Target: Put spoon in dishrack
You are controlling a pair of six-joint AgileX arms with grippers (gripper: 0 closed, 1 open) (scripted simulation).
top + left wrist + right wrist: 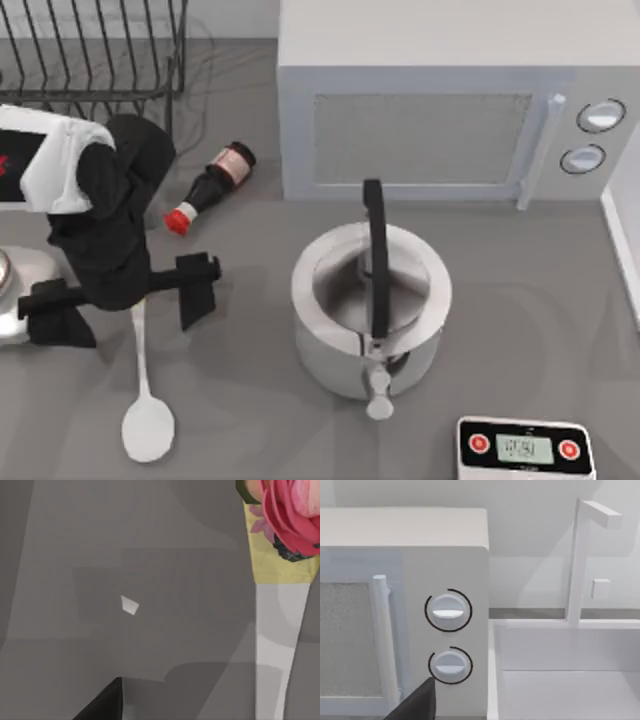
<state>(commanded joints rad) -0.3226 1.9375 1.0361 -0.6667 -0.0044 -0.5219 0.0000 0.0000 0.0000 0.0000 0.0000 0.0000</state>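
- The left claw (pixel 125 300) hangs over the left part of the counter (pixel 250 400), its two black fingers (pixel 197 288) spread wide, one to each side of the spoon's handle; whether they touch the handle I cannot tell.
- The spoon (pixel 146 405) lies flat on the counter, its white oval bowl toward the near edge and its thin handle running up under the left claw.
- The dishrack (pixel 95 50) stands at the far left corner, well apart from the spoon, with the left arm between them.
- A dark bottle (pixel 210 187) with a red cap lies on its side just beside the arm, near the rack.
- A steel pot (pixel 370 310) with a black handle sits at the middle, in front of the microwave (pixel 440 90).
- A small timer (pixel 525 447) rests at the near right edge.
- The right wrist view looks at the microwave's two knobs (pixel 448 611) and a white sink (pixel 565 670); a dark finger tip (pixel 417 702) shows at its edge, so I cannot tell how the right claw stands.
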